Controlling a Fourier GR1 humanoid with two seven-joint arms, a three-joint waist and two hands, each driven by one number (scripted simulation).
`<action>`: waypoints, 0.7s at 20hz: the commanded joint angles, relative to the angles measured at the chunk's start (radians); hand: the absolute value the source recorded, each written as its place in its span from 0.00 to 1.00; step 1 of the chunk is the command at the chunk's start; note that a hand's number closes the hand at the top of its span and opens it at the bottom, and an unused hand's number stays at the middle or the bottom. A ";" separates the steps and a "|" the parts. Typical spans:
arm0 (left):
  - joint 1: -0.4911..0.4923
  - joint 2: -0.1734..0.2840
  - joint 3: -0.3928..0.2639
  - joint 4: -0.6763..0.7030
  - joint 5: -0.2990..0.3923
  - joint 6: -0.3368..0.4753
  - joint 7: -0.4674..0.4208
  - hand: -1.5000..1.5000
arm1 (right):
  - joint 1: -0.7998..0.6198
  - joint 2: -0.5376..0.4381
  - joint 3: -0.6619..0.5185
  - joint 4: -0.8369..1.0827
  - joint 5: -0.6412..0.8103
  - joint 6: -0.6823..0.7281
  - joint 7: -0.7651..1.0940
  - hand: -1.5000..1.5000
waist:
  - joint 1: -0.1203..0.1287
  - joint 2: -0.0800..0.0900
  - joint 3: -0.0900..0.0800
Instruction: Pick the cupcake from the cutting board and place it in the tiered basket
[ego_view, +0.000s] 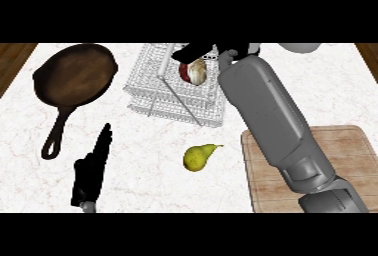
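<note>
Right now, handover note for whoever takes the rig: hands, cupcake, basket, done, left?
Right hand: extended over the tiered basket, fingers off the cupcake.
Left hand: open, resting low at the view's left, holding nothing.
Cupcake: off the cutting board, tilted at the basket's top tier; I cannot tell whether it touches the wire.
Done: pick, carry and release.
Left: withdraw the hand.
Nearby: pear on the counter, skillet at far left.
</note>
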 joint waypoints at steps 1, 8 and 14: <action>0.032 -0.007 -0.017 -0.001 0.004 -0.014 0.014 0.50 | -0.014 0.015 -0.039 0.025 -0.149 -0.131 -0.082 0.00 | 0.015 0.004 -0.006; 0.070 -0.011 -0.015 -0.022 -0.013 0.015 0.037 0.50 | -0.023 -0.021 -0.101 -0.074 -0.055 -0.313 -0.071 0.00 | -0.034 -0.010 -0.006; 0.075 0.012 0.029 0.011 0.020 -0.011 0.001 0.50 | 0.101 -0.204 -0.166 -0.254 -0.056 -0.270 0.062 0.00 | -0.071 -0.018 -0.006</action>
